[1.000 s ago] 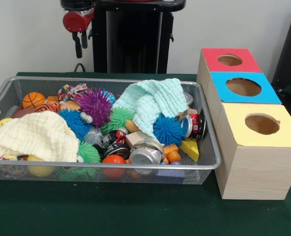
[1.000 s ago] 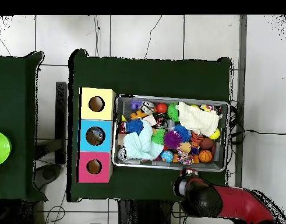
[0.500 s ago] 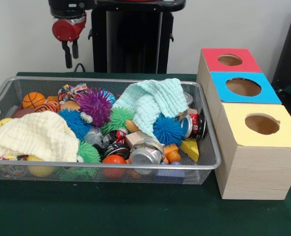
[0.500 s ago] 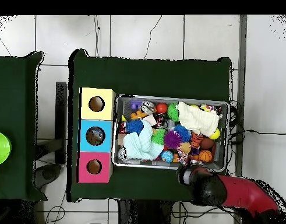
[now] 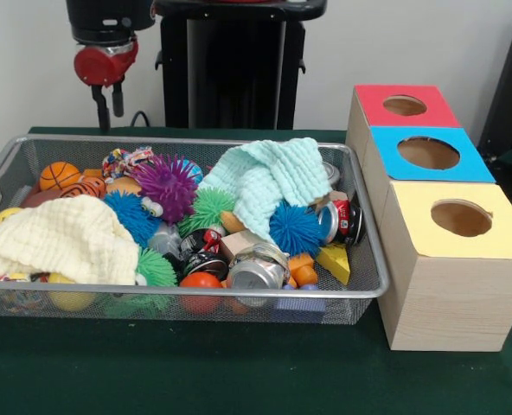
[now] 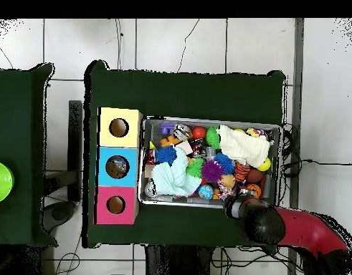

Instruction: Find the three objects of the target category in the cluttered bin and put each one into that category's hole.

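Search step: gripper [image 5: 105, 98] empty, fingers wide open, hovers above the bin [image 5: 365, 290]'s back edge; orange ball [image 5: 59, 175] just below; next, descend and choose.

The front view sits low and close across the table, looking down at a slant into the wire bin [image 5: 360, 285], which fills the frame's middle, with the three-holed box [image 5: 446, 285] at 3 o'clock. The overhead view looks straight down from far higher, taking in the whole green table [image 6: 186, 93] and tiled floor [image 6: 171, 43]; there the box lies at 9 o'clock. Both views share bin and box.
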{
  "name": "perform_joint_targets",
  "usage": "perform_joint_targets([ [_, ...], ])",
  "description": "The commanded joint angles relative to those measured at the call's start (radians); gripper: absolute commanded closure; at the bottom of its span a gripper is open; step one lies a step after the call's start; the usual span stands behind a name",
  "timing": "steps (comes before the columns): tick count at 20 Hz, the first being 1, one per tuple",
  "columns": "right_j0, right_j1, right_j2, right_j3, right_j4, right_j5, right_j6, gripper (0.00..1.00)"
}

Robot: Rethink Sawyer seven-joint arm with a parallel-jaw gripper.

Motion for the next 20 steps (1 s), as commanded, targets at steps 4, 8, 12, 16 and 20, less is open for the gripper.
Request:
perform_joint_targets([
  [4, -0.037, 0.088, 0.019, -0.178, -0.082, -0.002, -0.214, 0.0],
  [8, -0.029, 0.116, -0.005, -0.192, -0.135, -0.05, -0.193, 0.0],
  [12, -0.035, 0.099, 0.008, -0.179, -0.13, -0.024, -0.195, 0.0],
  [16, -0.043, 0.078, 0.021, -0.152, -0.094, 0.016, -0.189, 0.0],
  [20, -0.059, 0.078, 0.027, -0.142, -0.092, 0.014, -0.196, 0.0],
])
